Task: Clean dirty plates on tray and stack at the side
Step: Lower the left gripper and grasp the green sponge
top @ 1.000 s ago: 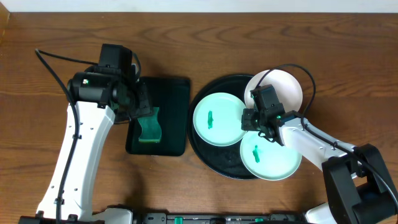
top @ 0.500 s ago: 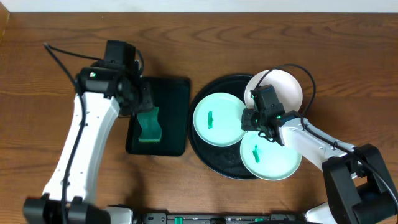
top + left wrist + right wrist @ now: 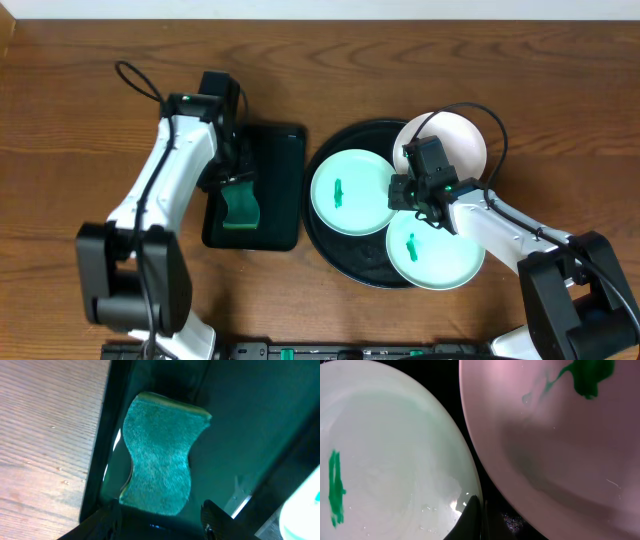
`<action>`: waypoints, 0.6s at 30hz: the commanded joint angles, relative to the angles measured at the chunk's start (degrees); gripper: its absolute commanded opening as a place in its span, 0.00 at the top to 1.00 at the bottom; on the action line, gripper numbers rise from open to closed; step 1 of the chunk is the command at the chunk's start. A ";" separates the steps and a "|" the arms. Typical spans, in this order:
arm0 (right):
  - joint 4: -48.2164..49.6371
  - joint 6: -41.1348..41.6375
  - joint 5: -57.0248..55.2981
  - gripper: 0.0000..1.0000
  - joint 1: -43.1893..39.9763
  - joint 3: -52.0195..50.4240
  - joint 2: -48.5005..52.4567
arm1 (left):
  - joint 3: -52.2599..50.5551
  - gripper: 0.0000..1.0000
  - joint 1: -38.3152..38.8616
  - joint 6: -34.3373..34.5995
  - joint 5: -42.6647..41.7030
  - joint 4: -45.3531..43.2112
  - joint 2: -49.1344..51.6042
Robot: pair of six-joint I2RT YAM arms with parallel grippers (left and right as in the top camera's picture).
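Left gripper (image 3: 162, 512) wide, coming down over sponge (image 3: 160, 455), ready for you to pinch. Right gripper (image 3: 476, 510) pinched closed, holding mint plate's (image 3: 350, 192) 3 o'clock rim, likely steadying it. Dirty plates (image 3: 435, 250) on tray (image 3: 345, 262).

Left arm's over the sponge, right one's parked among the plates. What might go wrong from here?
1. The left hand is open above one end of the sponge; closing there may give a weak pinch that drops it.
2. The shut right hand sits at the rim of the left mint plate, close beside the other mint plate on the round tray; a nudge may shove them together.
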State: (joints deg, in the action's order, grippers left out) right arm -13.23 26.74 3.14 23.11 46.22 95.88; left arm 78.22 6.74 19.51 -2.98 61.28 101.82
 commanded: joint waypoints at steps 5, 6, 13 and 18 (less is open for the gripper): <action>0.02 0.02 -1.14 0.97 0.20 -0.09 -0.42 | -0.37 0.47 -0.31 -0.17 1.07 -0.44 5.68; 0.02 0.02 -1.14 0.97 0.20 -0.09 -0.42 | -0.39 0.47 -0.31 -0.44 1.09 -0.55 6.12; 0.07 0.02 -1.14 0.96 0.20 -0.09 -0.42 | -1.36 0.47 -0.31 -1.88 1.07 -1.44 6.84; 0.13 0.02 -1.14 0.96 0.20 -0.09 -0.42 | -3.54 0.46 -0.31 -1.86 1.07 -3.34 6.86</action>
State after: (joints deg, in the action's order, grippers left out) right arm -13.21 26.74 3.07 23.14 46.22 95.88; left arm 76.27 6.74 18.22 -2.76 58.37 108.42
